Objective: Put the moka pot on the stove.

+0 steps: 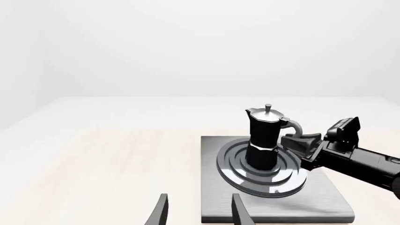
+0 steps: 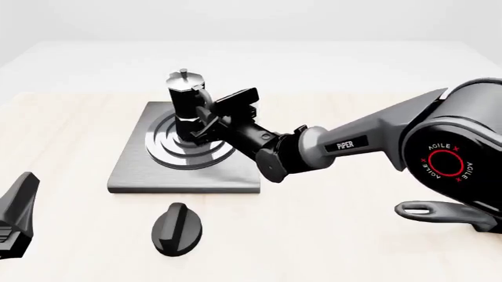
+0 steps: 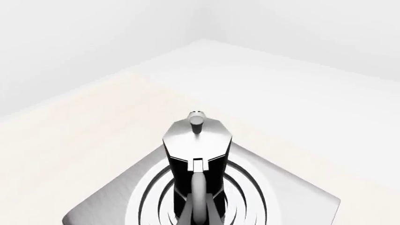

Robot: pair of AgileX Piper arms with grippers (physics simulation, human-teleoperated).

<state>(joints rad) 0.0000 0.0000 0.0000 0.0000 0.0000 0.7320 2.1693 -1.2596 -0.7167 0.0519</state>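
The moka pot [image 2: 187,104] stands upright on the stove [image 2: 133,170] rings, so placement looks done. The right hand [image 2: 206,124] sits at its handle; grip unclear. The left hand [image 1: 198,213] idles, parted and empty.

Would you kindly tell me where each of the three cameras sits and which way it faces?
Front view: fixed above the arms' side of the table, looking forward and down at the stove; shows the right arm, whose right gripper is at the moka pot, and the left gripper.
Left wrist view: behind the left gripper, facing the stove and pot; own fingers and the right arm show.
Right wrist view: behind the right gripper, facing the pot's handle; own fingertips visible.
All three share pot and stove.
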